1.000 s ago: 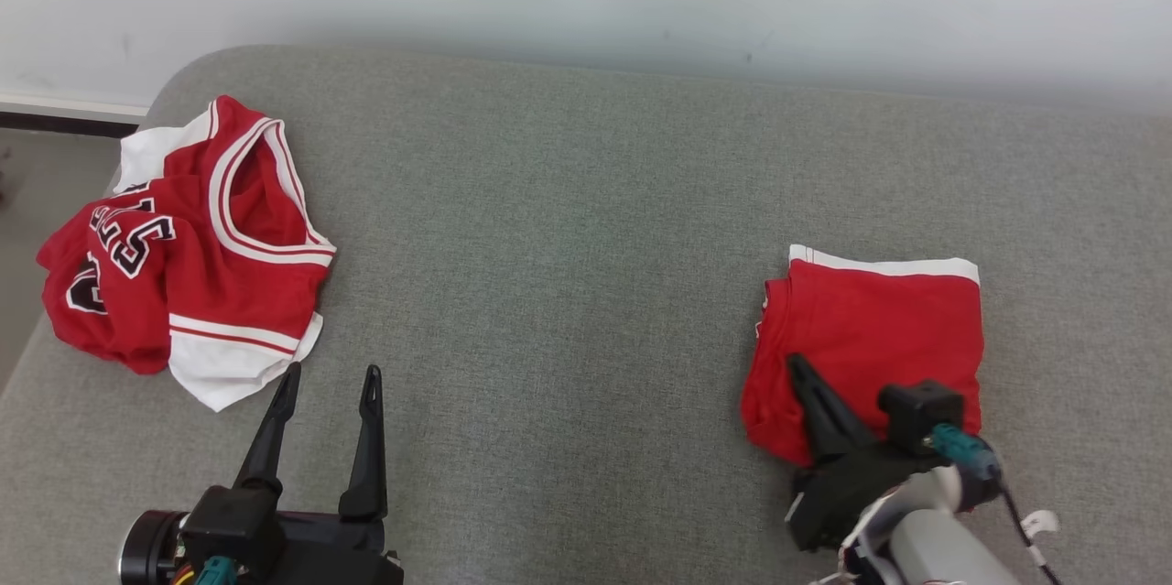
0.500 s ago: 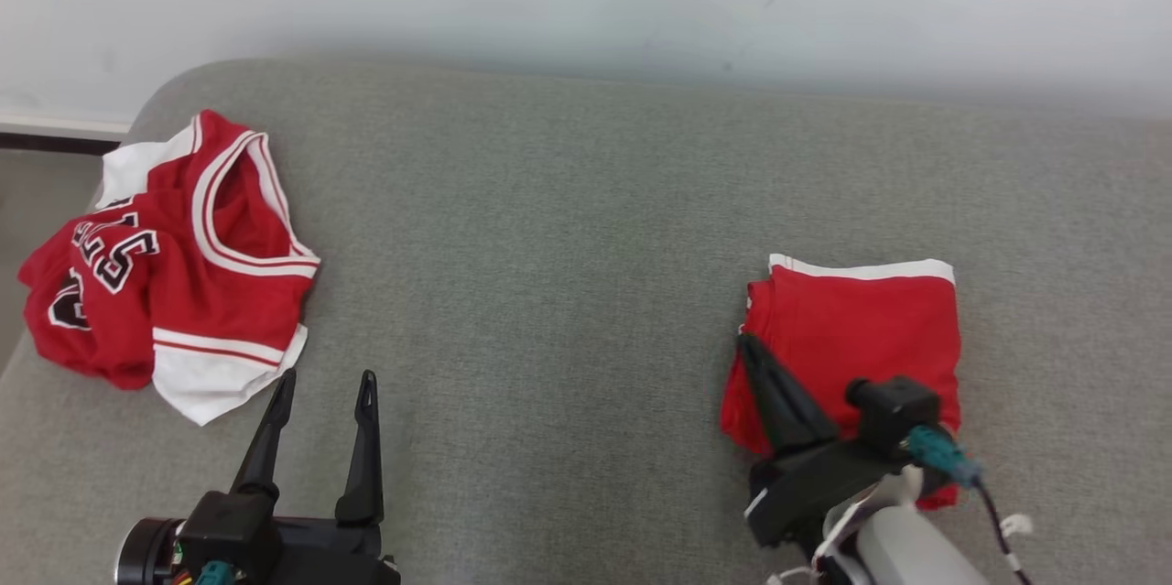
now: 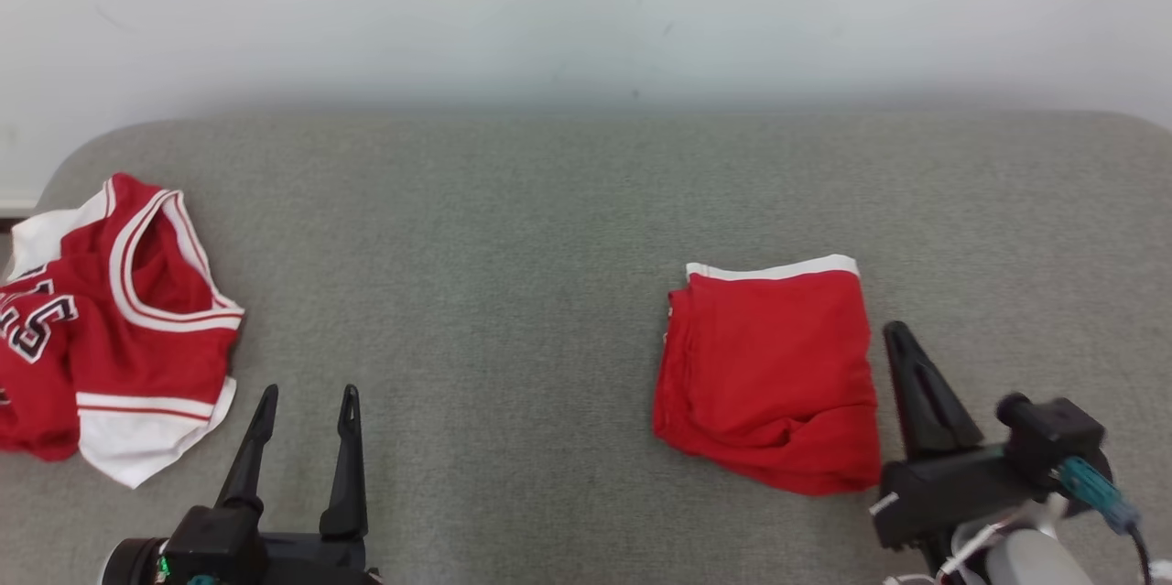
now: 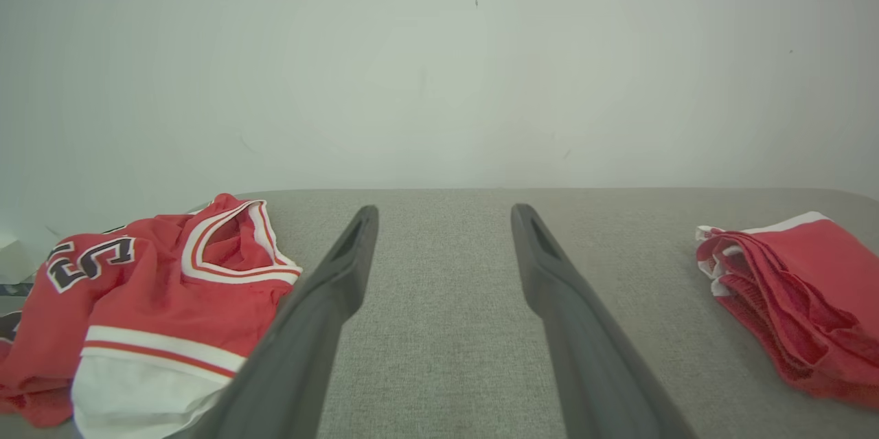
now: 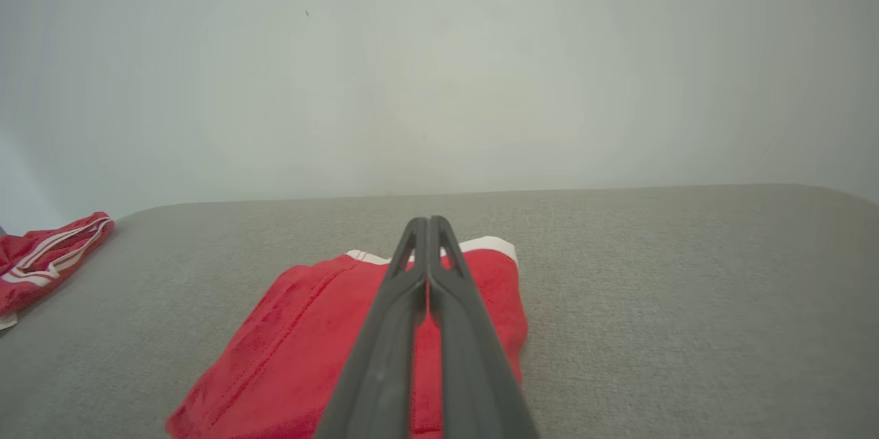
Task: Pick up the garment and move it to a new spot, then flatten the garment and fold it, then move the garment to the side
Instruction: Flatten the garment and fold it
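Right tool [image 3: 899, 335], closed on nothing, sits just right of the folded red shorts [image 3: 774, 365]; swinging left could snag the fold. Left tool [image 3: 309, 395] gapes empty; the crumpled red jersey [image 3: 110, 338] to its left invites a multi-layer pinch.

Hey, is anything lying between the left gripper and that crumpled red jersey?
Nothing visible. Only bare grey cushion separates the left gripper, its jaws open, from the crumpled jersey to its left.
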You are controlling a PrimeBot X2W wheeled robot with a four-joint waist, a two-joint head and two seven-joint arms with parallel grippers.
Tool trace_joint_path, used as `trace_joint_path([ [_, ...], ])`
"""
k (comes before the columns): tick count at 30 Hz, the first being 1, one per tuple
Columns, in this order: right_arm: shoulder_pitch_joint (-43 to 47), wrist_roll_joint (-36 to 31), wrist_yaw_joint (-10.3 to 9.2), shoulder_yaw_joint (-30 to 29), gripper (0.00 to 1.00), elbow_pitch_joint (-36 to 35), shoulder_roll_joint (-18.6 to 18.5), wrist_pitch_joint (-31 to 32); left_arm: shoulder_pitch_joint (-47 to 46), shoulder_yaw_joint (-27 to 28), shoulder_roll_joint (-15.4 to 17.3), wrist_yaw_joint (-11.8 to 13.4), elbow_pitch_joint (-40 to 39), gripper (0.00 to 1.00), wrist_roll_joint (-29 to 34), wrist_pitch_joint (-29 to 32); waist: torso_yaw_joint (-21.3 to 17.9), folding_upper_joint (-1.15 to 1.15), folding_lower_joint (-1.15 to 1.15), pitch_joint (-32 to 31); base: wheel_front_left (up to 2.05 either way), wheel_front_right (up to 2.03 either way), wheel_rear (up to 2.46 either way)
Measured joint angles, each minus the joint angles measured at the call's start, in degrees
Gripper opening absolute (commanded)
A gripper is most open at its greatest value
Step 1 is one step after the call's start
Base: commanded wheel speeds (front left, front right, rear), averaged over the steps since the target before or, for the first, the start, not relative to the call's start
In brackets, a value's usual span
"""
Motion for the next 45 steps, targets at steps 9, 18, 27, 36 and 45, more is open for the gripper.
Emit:
trace_joint_path([
  [9,7.78,-2.14,0.00,-5.02,0.00,-5.37,-0.77,0.00,2.40,2.11,0.21,0.05,-0.35,1.00,0.43,0.00,-3.19,0.00,0.00,-2.41,0.00,0.00,0.00],
  [18,13.29,-4.22,0.00,-7.24,1.00,-9.95,1.82,0.00,5.09,3.72,0.49,0.11,-0.56,1.00,0.52,0.00,-4.87,0.00,-0.01,-4.53,0.00,0.00,0.00],
  [27,15.66,-4.57,0.00,-8.64,1.00,-11.78,2.78,0.00,6.37,4.57,0.48,0.97,-1.33,1.00,1.47,0.00,-4.72,0.00,-0.01,-5.15,0.00,0.00,0.00],
  [36,16.45,-4.33,0.00,-8.98,1.00,-11.00,3.10,0.00,6.61,4.48,0.57,0.97,-1.42,1.00,1.60,0.00,-4.19,0.00,-0.01,-5.14,0.00,0.00,0.00],
  [45,16.64,-4.33,0.00,-8.49,1.00,-10.50,3.70,0.00,7.05,4.09,0.83,0.57,-0.94,1.00,1.57,0.00,-3.73,0.00,0.00,-5.10,0.00,0.00,0.00],
])
